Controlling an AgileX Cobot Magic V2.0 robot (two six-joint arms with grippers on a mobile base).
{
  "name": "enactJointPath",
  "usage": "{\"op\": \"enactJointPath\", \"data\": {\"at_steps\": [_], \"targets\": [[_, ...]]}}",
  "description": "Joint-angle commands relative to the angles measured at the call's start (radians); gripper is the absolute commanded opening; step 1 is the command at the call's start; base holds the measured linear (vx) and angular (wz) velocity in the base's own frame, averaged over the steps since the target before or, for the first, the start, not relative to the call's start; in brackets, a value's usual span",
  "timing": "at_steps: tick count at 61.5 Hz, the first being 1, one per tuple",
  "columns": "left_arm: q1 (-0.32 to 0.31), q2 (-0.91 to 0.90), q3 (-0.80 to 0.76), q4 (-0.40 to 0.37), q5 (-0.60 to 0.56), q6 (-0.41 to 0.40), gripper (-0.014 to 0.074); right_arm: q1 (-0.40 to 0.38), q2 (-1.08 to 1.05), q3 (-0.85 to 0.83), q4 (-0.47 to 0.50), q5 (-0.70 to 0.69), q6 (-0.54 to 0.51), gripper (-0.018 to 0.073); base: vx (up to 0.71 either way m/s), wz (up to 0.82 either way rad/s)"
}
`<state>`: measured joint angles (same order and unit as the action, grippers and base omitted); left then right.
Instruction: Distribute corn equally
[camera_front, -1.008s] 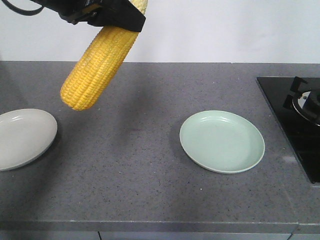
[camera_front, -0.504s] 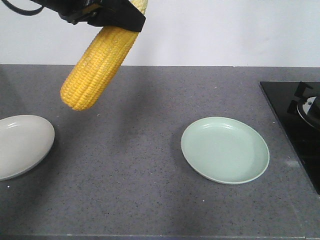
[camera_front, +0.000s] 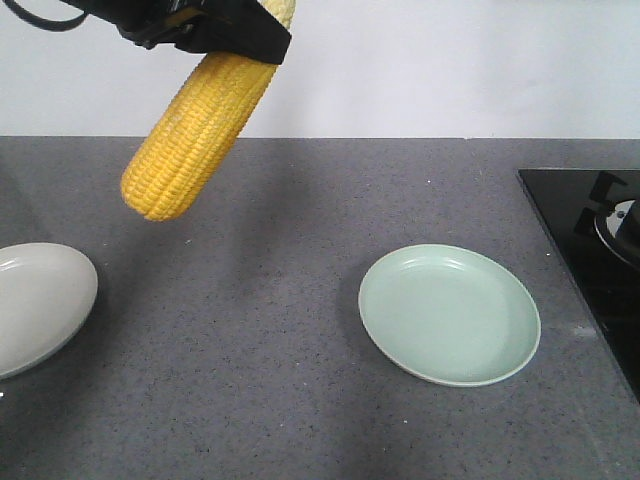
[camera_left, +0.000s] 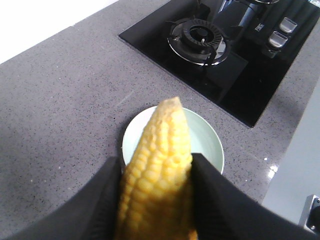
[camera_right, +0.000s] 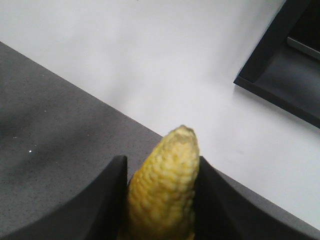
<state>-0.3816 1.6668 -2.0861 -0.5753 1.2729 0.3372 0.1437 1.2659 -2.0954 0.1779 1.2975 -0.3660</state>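
Observation:
One corn (camera_front: 195, 125) hangs tilted high at the upper left of the front view, blunt end down, with my left gripper (camera_front: 215, 30) shut on its upper part. From the left wrist, that corn (camera_left: 160, 170) sits between the black fingers of the left gripper (camera_left: 156, 159), its tapered tip pointing over the pale green plate (camera_left: 206, 137). My right gripper (camera_right: 161, 160) is shut on a second corn (camera_right: 165, 185), tip aimed at the white wall. It does not show in the front view. Both plates, the green plate (camera_front: 450, 315) and a beige plate (camera_front: 40, 300), hold nothing.
A black gas hob (camera_front: 600, 240) is set into the grey counter (camera_front: 280, 350) at the right, its burner (camera_left: 197, 37) just beyond the green plate. A dark panel (camera_right: 290, 60) is on the white wall seen from the right wrist.
The front view has shifted closer to the counter. Both plates and the hob sit lower in the frame and the counter's front edge has dropped out of sight. The held corn stays put in frame.

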Motion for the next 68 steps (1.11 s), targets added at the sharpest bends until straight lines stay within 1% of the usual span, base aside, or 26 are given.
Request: {"op": "enactJointPath", "data": {"at_steps": [1,68], "targets": [[-0.002,-0.041,-0.026,-0.042,-0.022,-0.007,-0.0006,-0.006,-0.012,-0.016,0.004,-0.008,-0.004,-0.0004,0.05,-0.03],[-0.002,-0.041,-0.026,-0.042,-0.022,-0.007,-0.0006,-0.006,-0.012,-0.016,0.004,-0.009,-0.005,-0.0004,0.04,-0.02]]}}
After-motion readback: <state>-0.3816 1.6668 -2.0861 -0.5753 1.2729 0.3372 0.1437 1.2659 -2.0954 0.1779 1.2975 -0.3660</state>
